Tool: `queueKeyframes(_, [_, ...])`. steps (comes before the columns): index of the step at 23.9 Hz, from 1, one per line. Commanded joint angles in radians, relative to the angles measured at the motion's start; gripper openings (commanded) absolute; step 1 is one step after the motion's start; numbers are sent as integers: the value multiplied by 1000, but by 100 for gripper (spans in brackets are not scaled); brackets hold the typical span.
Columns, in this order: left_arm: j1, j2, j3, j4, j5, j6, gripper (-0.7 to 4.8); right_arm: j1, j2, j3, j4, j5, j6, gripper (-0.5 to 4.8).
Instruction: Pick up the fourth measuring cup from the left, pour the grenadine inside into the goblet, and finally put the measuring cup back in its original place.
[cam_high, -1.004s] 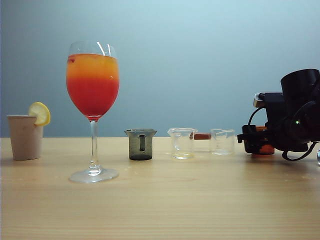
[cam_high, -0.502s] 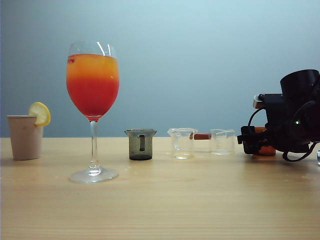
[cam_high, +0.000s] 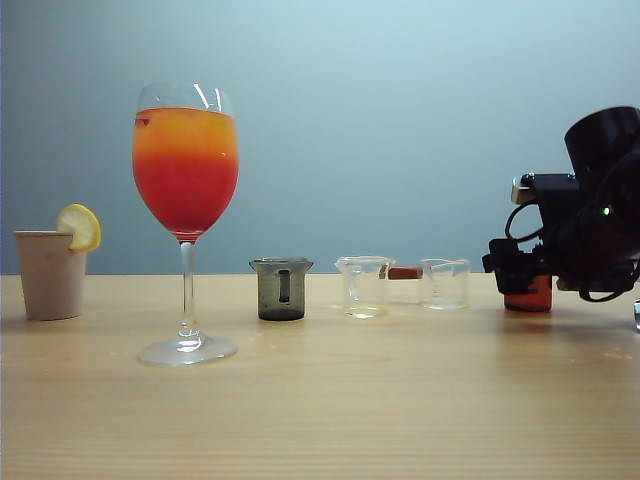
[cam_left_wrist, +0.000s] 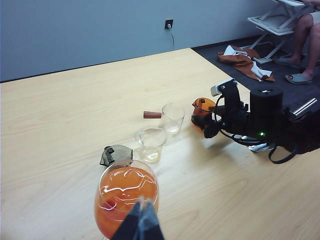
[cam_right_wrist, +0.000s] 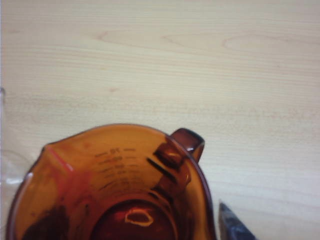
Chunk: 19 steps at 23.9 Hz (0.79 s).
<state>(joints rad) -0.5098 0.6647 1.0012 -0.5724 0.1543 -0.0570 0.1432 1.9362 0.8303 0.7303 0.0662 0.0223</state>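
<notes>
Right gripper (cam_high: 520, 280): your fingers stand wide, one dark fingertip (cam_right_wrist: 232, 225) showing just beside the amber cup (cam_right_wrist: 112, 185) and apart from its rim. The cup stands upright on the table (cam_high: 320, 400), between the fingers; whether either pad touches it cannot be told.

Amber cup (cam_high: 528, 293): translucent orange-brown, flared rim, pour spout, small side handle, printed scale inside. Only a red film and a little dark residue at the bottom. It is last in the row, well right of the goblet (cam_high: 186, 220).

Goblet: tall, stemmed, upright; orange liquid on top shading to red grenadine (cam_high: 185, 195) below.

Left gripper (cam_left_wrist: 140, 222): your fingers are pressed together, holding nothing, directly in front of the goblet's bowl (cam_left_wrist: 125, 197) in the wrist view.

Others, counted from the goblet: beige tumbler (cam_high: 50, 272) with lemon slice (cam_high: 80, 226) to its left; grey cup (cam_high: 281, 288) and two clear cups (cam_high: 364, 285) (cam_high: 445, 283) to its right.
</notes>
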Motion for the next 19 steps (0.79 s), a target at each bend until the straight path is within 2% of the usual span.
queueKeyframes(1, [0, -3, 7, 12, 0, 3, -5, 1, -38, 2, -66, -2, 5, 391])
queueKeyframes(7, [0, -3, 7, 12, -1, 3, -5, 1, -100, 2, -215, -2, 32, 388])
queueKeyframes(11, [0, -3, 7, 11, 0, 4, -5, 1, -145, 2, -320, -53, 38, 374])
queueKeyframes(12, [0, -3, 7, 11, 0, 4, -5, 1, -151, 2, -339, -64, 38, 355])
queueKeyframes(13, [0, -3, 7, 8, 0, 4, -5, 1, -164, 2, -376, -91, 37, 307])
queueKeyframes(15, [0, -3, 7, 3, 0, 3, -5, 1, -172, 2, -410, -113, 38, 253])
queueKeyframes(18, [0, -3, 7, -9, 0, 3, -5, 1, -187, 2, -471, -153, 38, 143])
queueKeyframes(19, [0, -3, 7, -18, 0, 4, -5, 1, -194, 3, -498, -166, 38, 142])
